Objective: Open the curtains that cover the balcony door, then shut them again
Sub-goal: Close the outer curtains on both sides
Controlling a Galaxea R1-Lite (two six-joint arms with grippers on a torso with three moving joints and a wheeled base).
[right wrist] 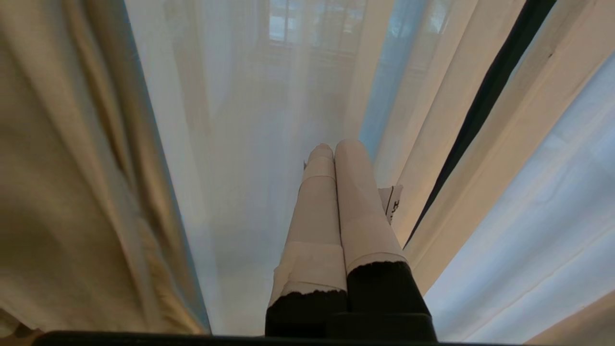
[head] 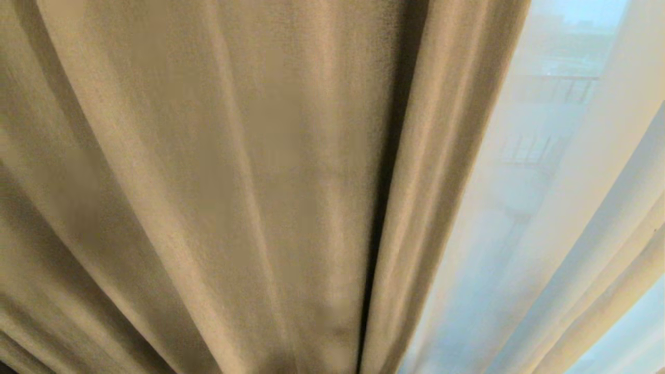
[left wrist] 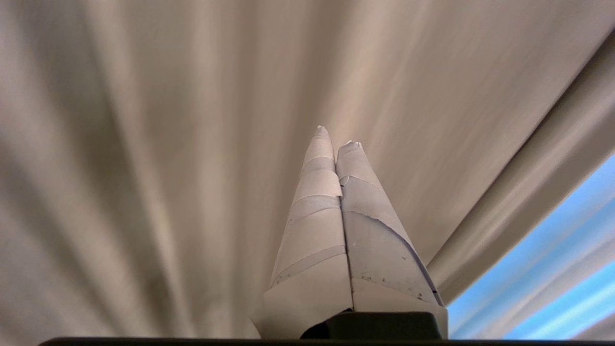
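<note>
Tall cream-beige opaque woven-cloth curtain: matt, a fine grainy weave showing on the folds, long soft pleats, no sheen. Seen from the left wrist, the same cloth read smooth and dull.

Thin white see-through sheer fabric: very fine, smooth, faintly lustrous where daylight passed through; hazy outlines showed behind it.

Left pincer: fingers wrapped in pale matt tape, paper-like, with overlapping bands, torn edges and small dark scuffs; pressed together, no cloth between them.

Right pincer: fingers in similar pale matt tape, smoother; black, slightly rough material exposed at the base.
</note>
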